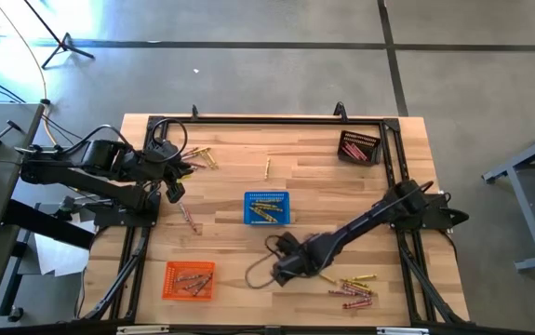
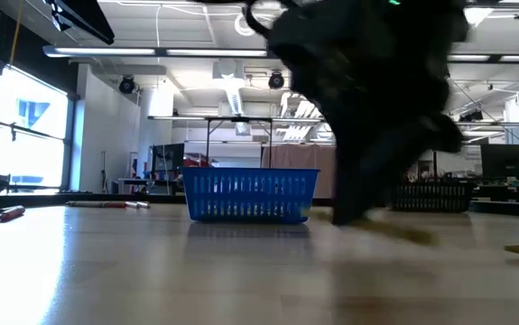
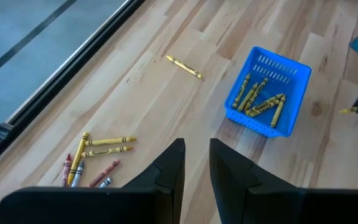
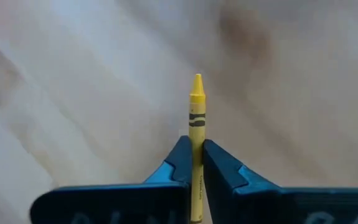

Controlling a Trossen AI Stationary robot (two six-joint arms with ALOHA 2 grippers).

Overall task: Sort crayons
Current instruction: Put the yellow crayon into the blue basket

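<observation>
My right gripper is shut on a yellow crayon. It stands over the near middle of the table, between the blue basket and a pile of yellow and red crayons. The blue basket holds several yellow crayons. My left gripper hangs open above the table's far left, with nothing between its fingers. Below it lie more loose crayons, and a single yellow one lies farther off. My right gripper pinches the yellow crayon's paper-wrapped shaft between its two fingers. The crayon lies along the fingers, and its pointed tip sticks out past the fingertips. The fingers slant steeply down. Whether the crayon is clear of the table I cannot tell.
An orange basket with greyish crayons stands at the near left. A dark basket holding crayons stands at the far right. A black frame runs along the table's far and side edges. One loose crayon lies behind the blue basket.
</observation>
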